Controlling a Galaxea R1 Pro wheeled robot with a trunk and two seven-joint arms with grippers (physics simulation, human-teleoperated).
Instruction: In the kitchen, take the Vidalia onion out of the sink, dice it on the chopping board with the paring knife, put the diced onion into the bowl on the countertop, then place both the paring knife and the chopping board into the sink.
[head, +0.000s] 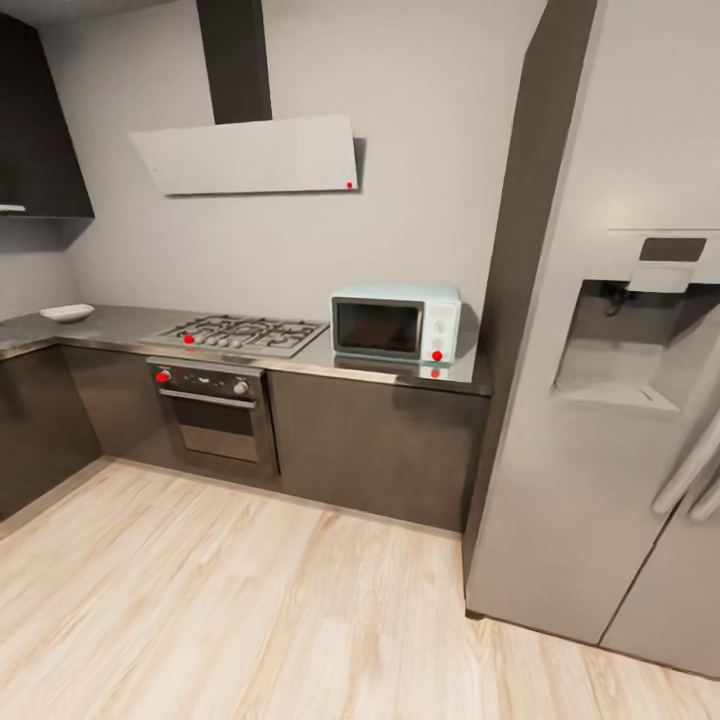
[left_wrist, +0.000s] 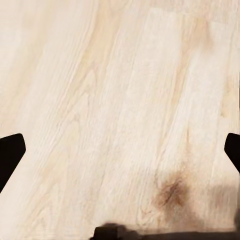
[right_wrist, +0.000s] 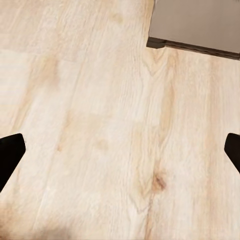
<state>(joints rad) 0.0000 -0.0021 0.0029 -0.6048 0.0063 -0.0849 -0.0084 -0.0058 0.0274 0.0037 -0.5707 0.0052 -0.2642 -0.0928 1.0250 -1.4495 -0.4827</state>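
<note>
Head view: grey countertop (head: 400, 368) runs along the back wall over dark cabinets. On its far left end sits the white bowl (head: 67, 313), shallow, alone, well apart from the gas hob (head: 240, 334) set into the worktop. Below the hob, an oven (head: 213, 408) with a red knob at its left. Right of the hob stands a pale blue microwave (head: 396, 324), close to the counter's right end. Above the hob, a slanted white extractor hood (head: 250, 155) on a dark flue. A tall grey fridge (head: 610, 400) with a recessed dispenser takes the right side. Pale wood floor (head: 250, 600) in front. Left wrist view: left gripper (left_wrist: 120, 155) points down at the floor planks, its two dark fingertips (left_wrist: 10, 155) at opposite edges of the picture, so the jaws stand wide apart with nothing between them (only bare wood, with a brownish knot and a dark strip at one edge). Right wrist view: right gripper (right_wrist: 120, 155) likewise aimed down at the floor, fingertips (right_wrist: 10, 155) spread wide, nothing held; a grey corner of the fridge base (right_wrist: 200, 25) shows at one edge of that picture. The bowl lies far from both grippers, up on the counter, while both hang over the floor.
</note>
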